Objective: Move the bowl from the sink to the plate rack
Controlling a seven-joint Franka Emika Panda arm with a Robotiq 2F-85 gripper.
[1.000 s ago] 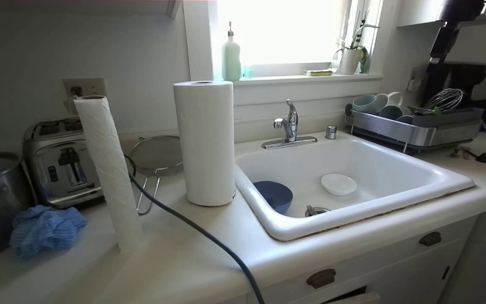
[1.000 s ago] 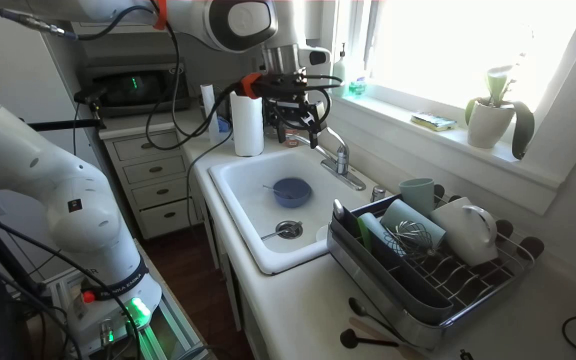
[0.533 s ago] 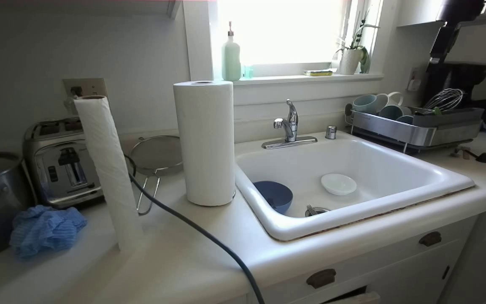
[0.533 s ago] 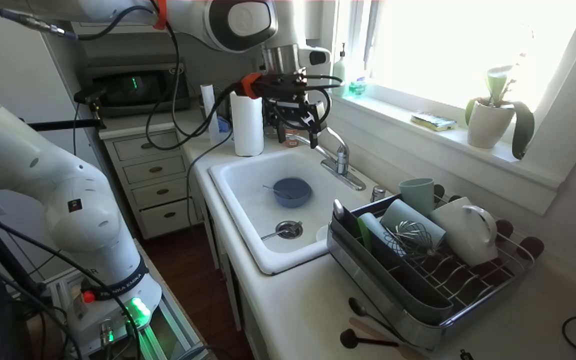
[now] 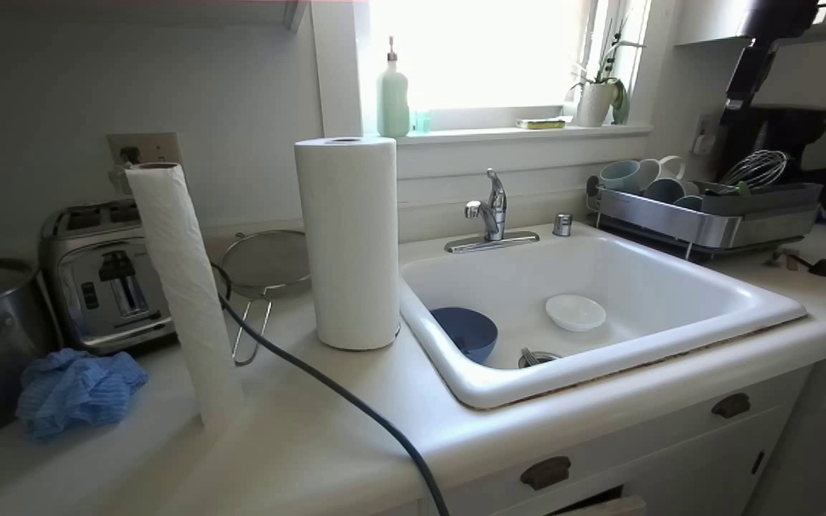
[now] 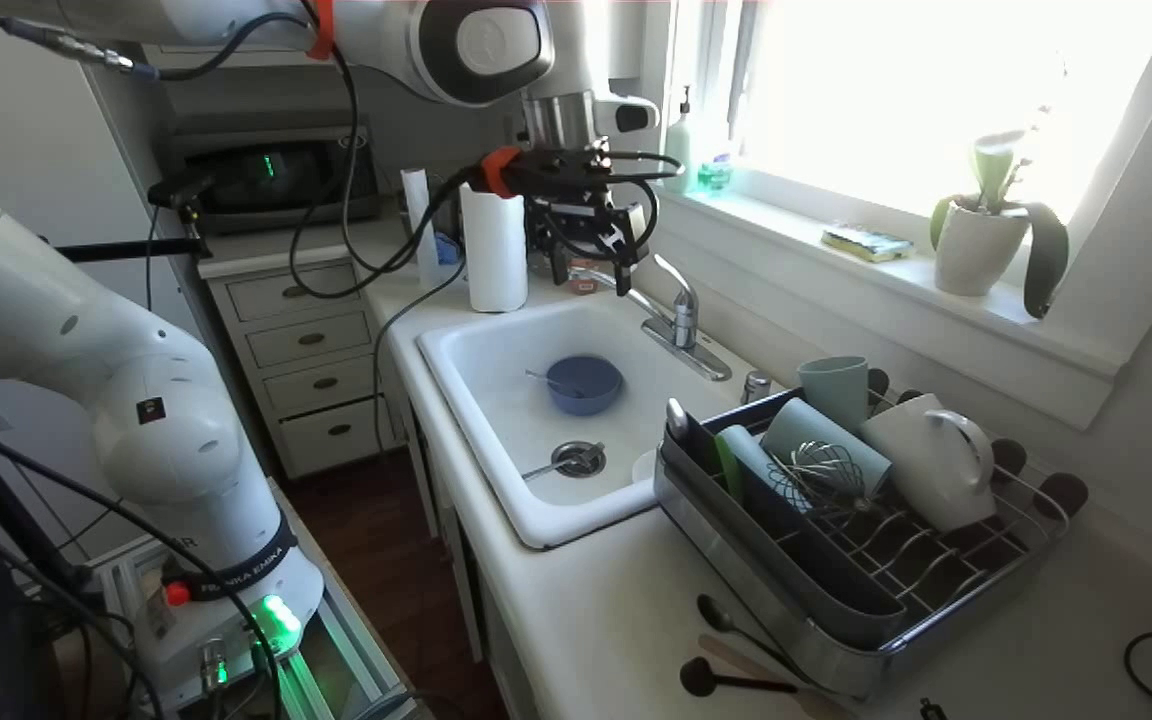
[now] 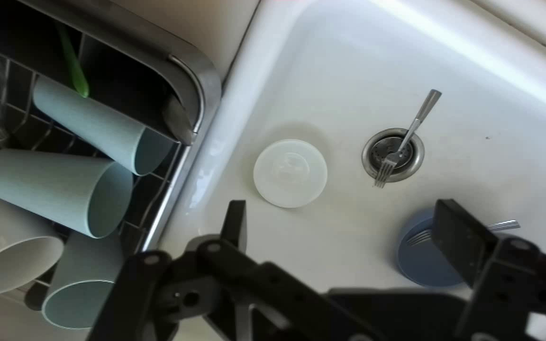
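The small blue bowl (image 5: 474, 333) sits upright in the white sink (image 5: 599, 370), with a fork in it. The bowl (image 6: 584, 388) also shows in an exterior view, in the far part of the sink (image 6: 479, 425). My gripper (image 6: 591, 278) is open and empty, high above the sink. In the wrist view the gripper's (image 7: 342, 213) right finger covers part of the bowl (image 7: 427, 260), which lies well below it. The grey plate rack (image 6: 736, 575) stands beside the sink; its corner (image 7: 209, 94) shows left in the wrist view.
A white round dish (image 7: 290, 173) and a fork (image 7: 408, 137) over the drain lie in the sink. The faucet (image 6: 684, 315) rises at the sink's back. Cups (image 6: 831, 445), a pitcher (image 6: 936, 465) and a whisk (image 6: 821, 475) fill part of the rack. A paper towel roll (image 5: 355, 244) stands beside the sink.
My gripper has shifted very slightly, a little left in both exterior views and slightly lower in one of them. The bowl, the sink contents and the rack have not moved.
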